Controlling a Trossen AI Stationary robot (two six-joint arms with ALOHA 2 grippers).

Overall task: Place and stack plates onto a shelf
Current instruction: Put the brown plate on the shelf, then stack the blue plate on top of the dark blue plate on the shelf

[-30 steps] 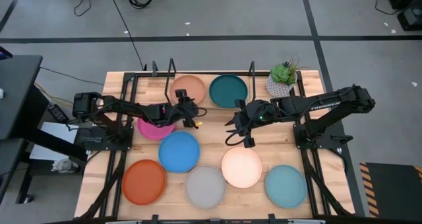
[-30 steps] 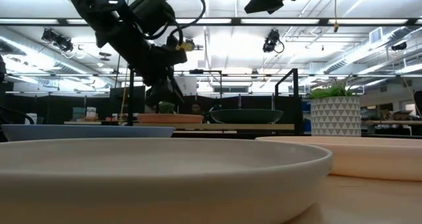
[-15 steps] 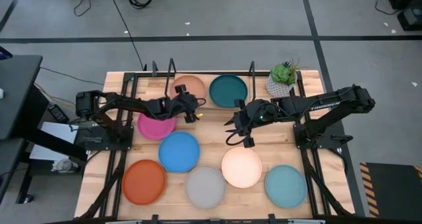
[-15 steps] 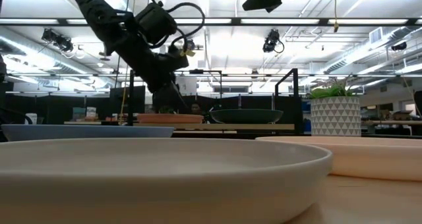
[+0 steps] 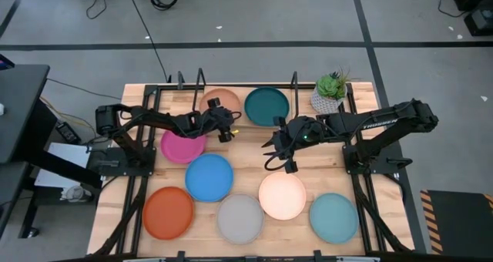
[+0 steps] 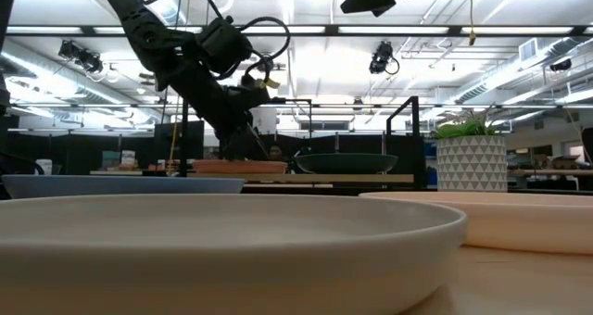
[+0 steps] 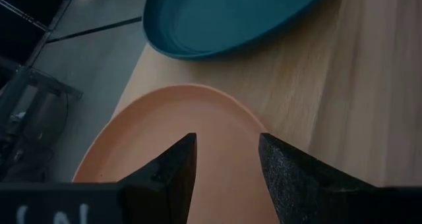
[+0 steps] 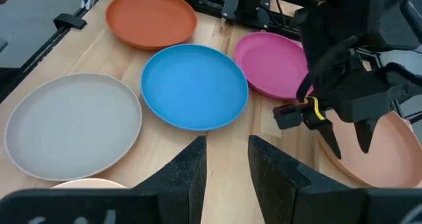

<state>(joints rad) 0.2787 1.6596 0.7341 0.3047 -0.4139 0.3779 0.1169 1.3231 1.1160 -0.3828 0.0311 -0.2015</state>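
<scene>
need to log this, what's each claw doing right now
Left claw: open, empty, over the tan plate.
Right claw: open, empty.

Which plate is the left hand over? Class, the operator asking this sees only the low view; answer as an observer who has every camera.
Observer: The left hand hangs over the tan plate, which lies next to the dark teal plate.
Operator: Is it gripping that plate?
Observer: No. The left wrist view shows its fingers apart above the plate, with nothing between them.
Operator: Where is the right hand?
Observer: The right hand is open over bare tabletop, near the blue plate, and it holds nothing.
</scene>
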